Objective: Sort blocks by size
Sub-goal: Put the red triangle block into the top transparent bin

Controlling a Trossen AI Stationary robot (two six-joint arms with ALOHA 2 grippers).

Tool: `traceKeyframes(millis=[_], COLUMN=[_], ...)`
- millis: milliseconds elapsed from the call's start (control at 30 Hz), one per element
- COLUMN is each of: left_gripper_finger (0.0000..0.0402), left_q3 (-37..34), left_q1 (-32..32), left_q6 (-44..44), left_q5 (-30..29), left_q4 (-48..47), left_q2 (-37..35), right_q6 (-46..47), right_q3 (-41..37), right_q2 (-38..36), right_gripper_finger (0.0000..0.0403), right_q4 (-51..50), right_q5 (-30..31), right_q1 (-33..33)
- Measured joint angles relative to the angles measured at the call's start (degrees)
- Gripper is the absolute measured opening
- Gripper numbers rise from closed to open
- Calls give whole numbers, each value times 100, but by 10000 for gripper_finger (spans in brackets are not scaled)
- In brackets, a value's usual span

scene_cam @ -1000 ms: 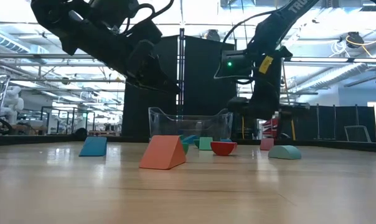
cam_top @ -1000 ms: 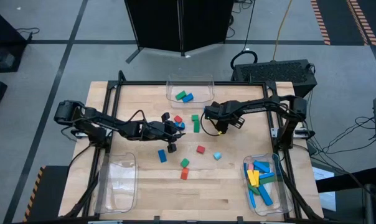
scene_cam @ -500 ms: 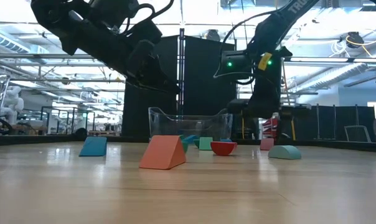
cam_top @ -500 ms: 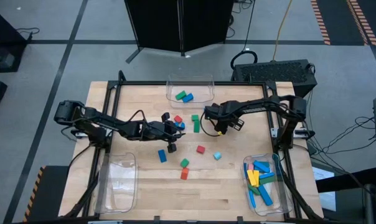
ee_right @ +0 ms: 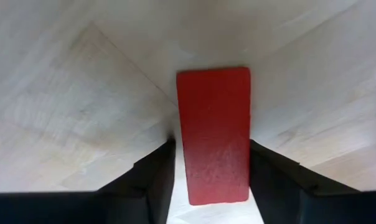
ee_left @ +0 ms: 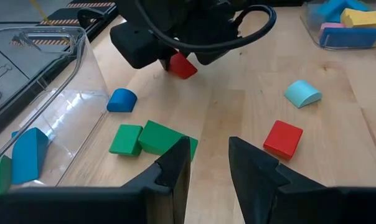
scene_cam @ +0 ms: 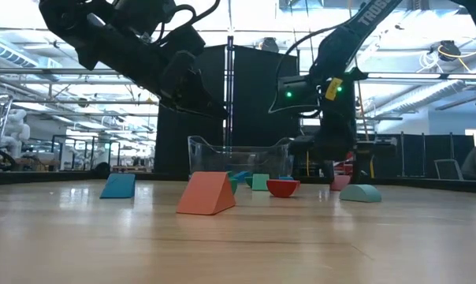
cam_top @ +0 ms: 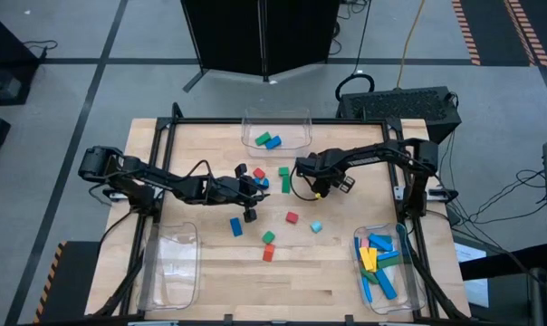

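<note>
Two tools over the wooden surface [cam_top: 210, 263], right tool [ee_right: 210, 186] now narrowing around a red block [ee_right: 214, 134] near the middle, perhaps touching it, left tool [ee_left: 208, 163] unchanged, part-open, empty, other blocks [cam_top: 267, 244] scattered nearby.

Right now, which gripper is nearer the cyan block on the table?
Right. The right gripper sits up-table from the cyan block, straddling a red block; the left gripper is farther, across the table centre.
</note>
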Motion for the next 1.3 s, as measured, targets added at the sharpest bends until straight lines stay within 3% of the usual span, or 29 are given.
traceKeyframes(millis=[233, 600, 800, 967, 1300], left_gripper_finger=[112, 112, 112, 112, 112], left_q3=[0, 0, 0, 2, 2], left_q1=[-1, 1, 0, -5, -114], left_q6=[1, 269, 953, 1835, 3329], left_q5=[0, -156, -143, 269, 301], left_q4=[1, 76, 125, -132, 54], left_q2=[0, 0, 1, 1, 1], right_q6=[663, 2010, 2822, 3024, 3428], right_q3=[206, 1052, 1507, 1575, 1576], right_q2=[-3, -44, -48, -48, -55], right_gripper_finger=[117, 137, 124, 128, 129], right_q4=[-205, -168, -53, 227, 735], right_q5=[-292, -1621, -2955, -3966, -4434], right_q1=[-16, -6, -7, -7, 53])
